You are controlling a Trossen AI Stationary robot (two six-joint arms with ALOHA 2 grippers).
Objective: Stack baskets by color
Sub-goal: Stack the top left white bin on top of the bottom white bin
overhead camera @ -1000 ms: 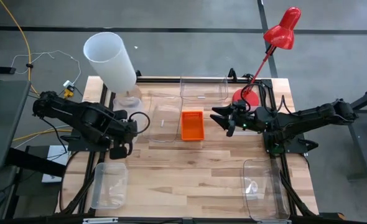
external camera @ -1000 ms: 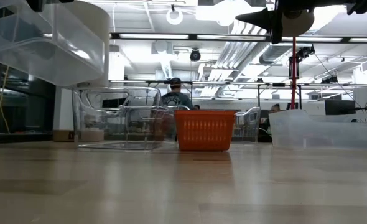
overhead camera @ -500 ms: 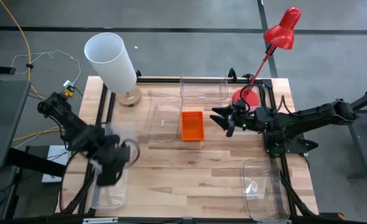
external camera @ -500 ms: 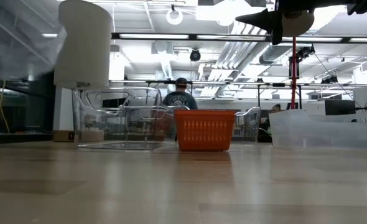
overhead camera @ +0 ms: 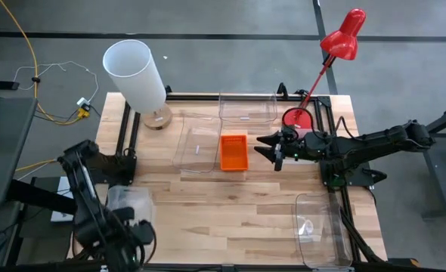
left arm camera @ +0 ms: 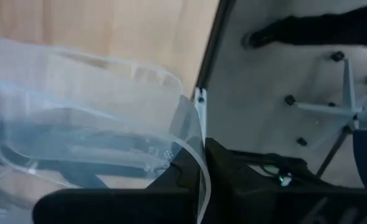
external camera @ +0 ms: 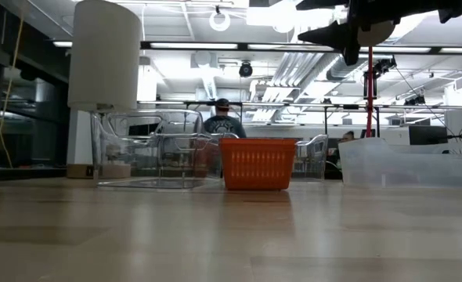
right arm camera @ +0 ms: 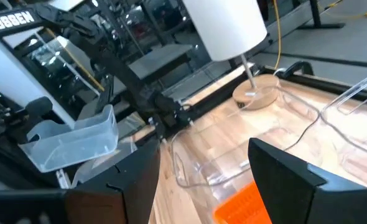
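My left gripper (overhead camera: 134, 230) hangs over the table's near left corner, shut on a clear bin (overhead camera: 128, 205) that also shows in the right wrist view (right arm camera: 71, 140). A second clear bin seems to lie on the table right under it. An orange mesh basket (overhead camera: 233, 151) stands mid-table on its base, with a clear bin (overhead camera: 196, 149) at its left. Other clear bins stand at the far edge (overhead camera: 247, 107) and the near right (overhead camera: 317, 227). My right gripper (overhead camera: 272, 147) hovers open and level just right of the orange basket, touching nothing. My left gripper pinches the clear bin's wall at its rim (left arm camera: 195, 134), the thin wall running between the two fingers (left arm camera: 233, 180), one finger on each face. The fingers come from above, pointing down. The bin is lifted clear and reaches out to one side of the fingers.
A white cylindrical lampshade on a wooden foot (overhead camera: 136, 72) stands at the far left corner, a red desk lamp (overhead camera: 314, 83) at the far right. Bare wood lies between the orange basket and the near edge. A person (external camera: 221, 121) sits in the room beyond.
My left gripper has swung with the clear bin from beside the lampshade toward the table's near left corner, rolling its wrist on the way. The bin has stayed lifted and now hangs over the near left bin. My right arm has dipped and turned slightly.
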